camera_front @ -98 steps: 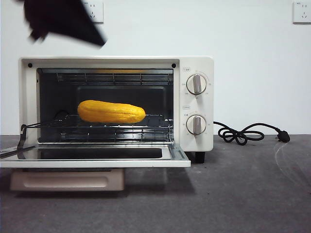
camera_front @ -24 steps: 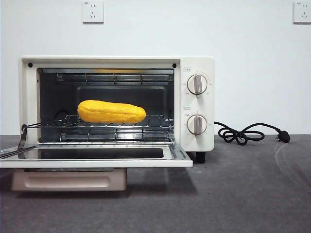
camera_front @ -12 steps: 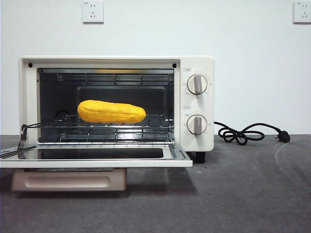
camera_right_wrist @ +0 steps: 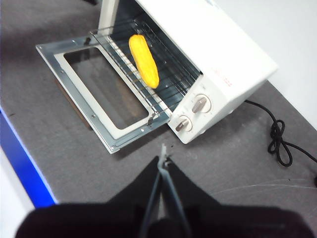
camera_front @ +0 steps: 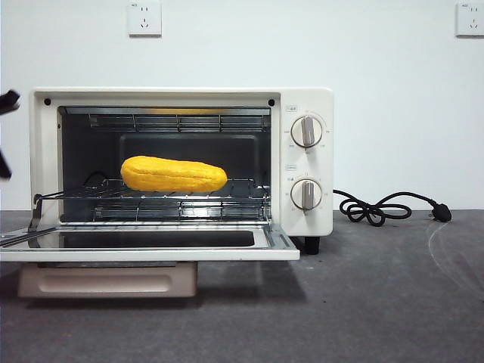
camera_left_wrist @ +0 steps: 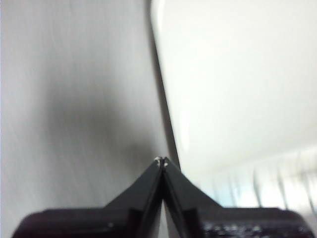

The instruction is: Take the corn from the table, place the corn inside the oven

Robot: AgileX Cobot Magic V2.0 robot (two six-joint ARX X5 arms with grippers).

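Observation:
The corn [camera_front: 174, 174] lies lengthwise on the wire rack inside the oven [camera_front: 306, 98], whose glass door [camera_front: 151, 253] hangs open and flat. From high above the table, the right wrist view shows the corn [camera_right_wrist: 144, 60] on the rack of the open oven [camera_right_wrist: 223, 44]. My right gripper [camera_right_wrist: 163, 159] hovers there, shut and empty, well clear of the oven. My left gripper [camera_left_wrist: 161, 161] is shut and empty too, close to a blurred white face of the oven [camera_left_wrist: 237, 74]. A black arm tip [camera_front: 6, 100] shows at the left edge, beside the oven's left wall.
The oven's black cord [camera_front: 378, 208] lies coiled on the dark grey table [camera_front: 378, 302] to the right of the oven, and the cord [camera_right_wrist: 280, 144] also appears in the right wrist view. A blue strip [camera_right_wrist: 20, 163] marks the table's edge. Two wall sockets [camera_front: 144, 18] sit high on the back wall.
The arm at the top left four seconds ago left the front view. A black tip has now come in at the left edge. Corn and oven have not moved.

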